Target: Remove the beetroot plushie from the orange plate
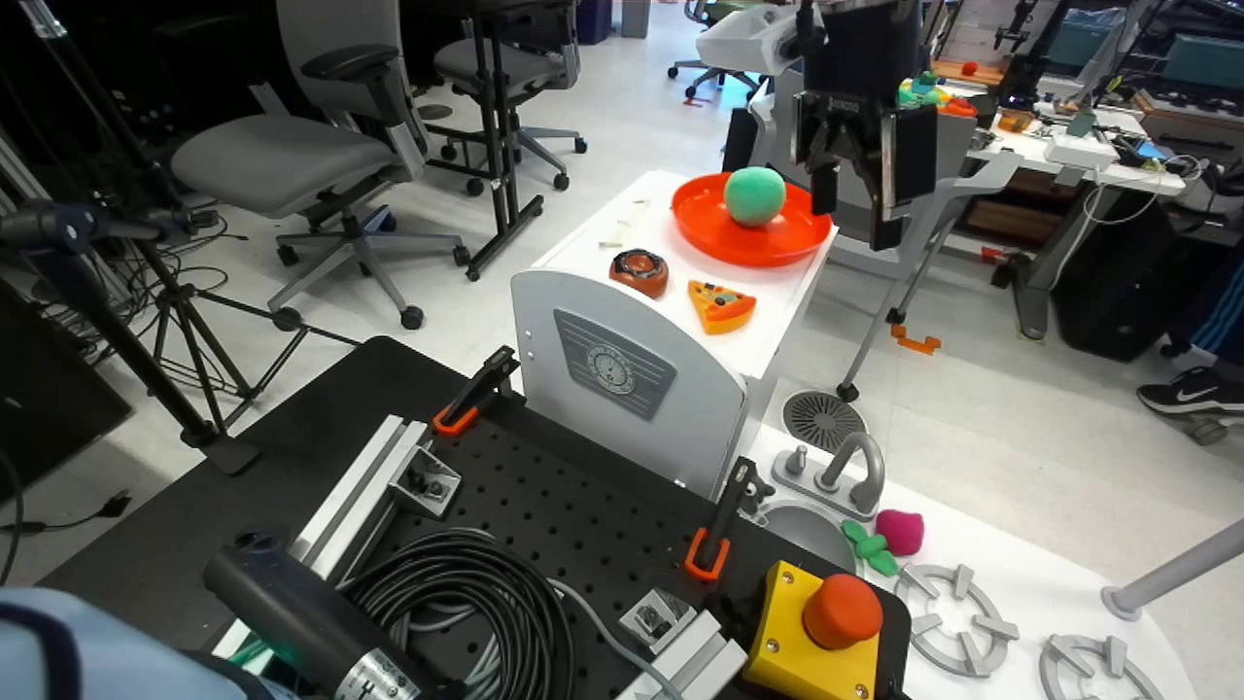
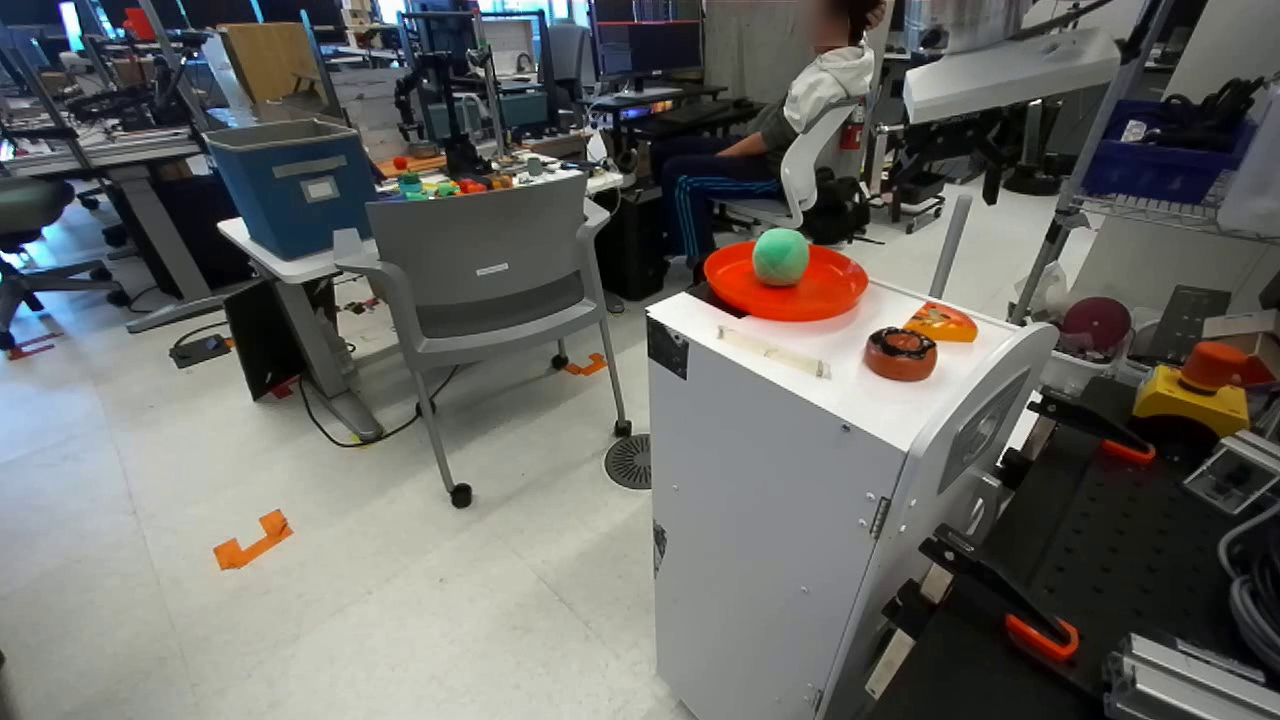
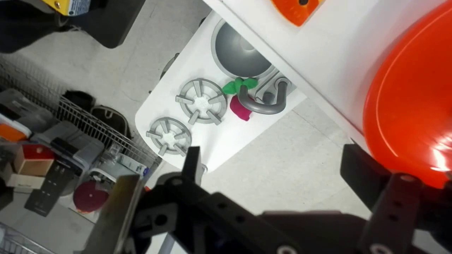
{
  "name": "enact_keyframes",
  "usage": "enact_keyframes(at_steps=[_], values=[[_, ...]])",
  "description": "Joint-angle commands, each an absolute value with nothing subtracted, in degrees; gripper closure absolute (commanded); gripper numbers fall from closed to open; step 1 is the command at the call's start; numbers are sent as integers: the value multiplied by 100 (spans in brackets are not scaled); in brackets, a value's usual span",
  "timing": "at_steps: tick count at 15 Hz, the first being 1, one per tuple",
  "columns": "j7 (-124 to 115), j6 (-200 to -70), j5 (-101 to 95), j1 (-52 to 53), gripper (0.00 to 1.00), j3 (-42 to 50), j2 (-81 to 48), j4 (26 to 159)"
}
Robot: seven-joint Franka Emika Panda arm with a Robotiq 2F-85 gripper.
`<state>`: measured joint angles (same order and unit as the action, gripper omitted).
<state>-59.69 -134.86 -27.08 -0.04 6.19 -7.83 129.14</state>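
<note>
Beetroot plushie beside toy sink, off orange plate; wrist view has faucet partly covering it. Green ball on plate shows only in both exterior views. Gripper fingers wide apart.

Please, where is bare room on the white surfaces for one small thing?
Bare: the cabinet top between orange plate, brown toy and tape strip; the counter between beetroot plushie and pole. Crowded: between faucet and burner, around the plushie.

Nike swoosh — black shoe | dial panel, end effector — print illegible
</note>
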Motion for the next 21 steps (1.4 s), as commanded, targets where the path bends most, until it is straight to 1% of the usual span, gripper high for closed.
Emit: enact_keyframes(at_steps=[1,4,5,21], values=[[-5296,-13720,-3016,73,0,508,-604,13088],[-4525,-13685,-2653,103,0,355,-657,13009],[-4965,-13610,-2810,111,0,434,-782,12934],[-4695,-13610,-2760,132,0,379,-782,12934]])
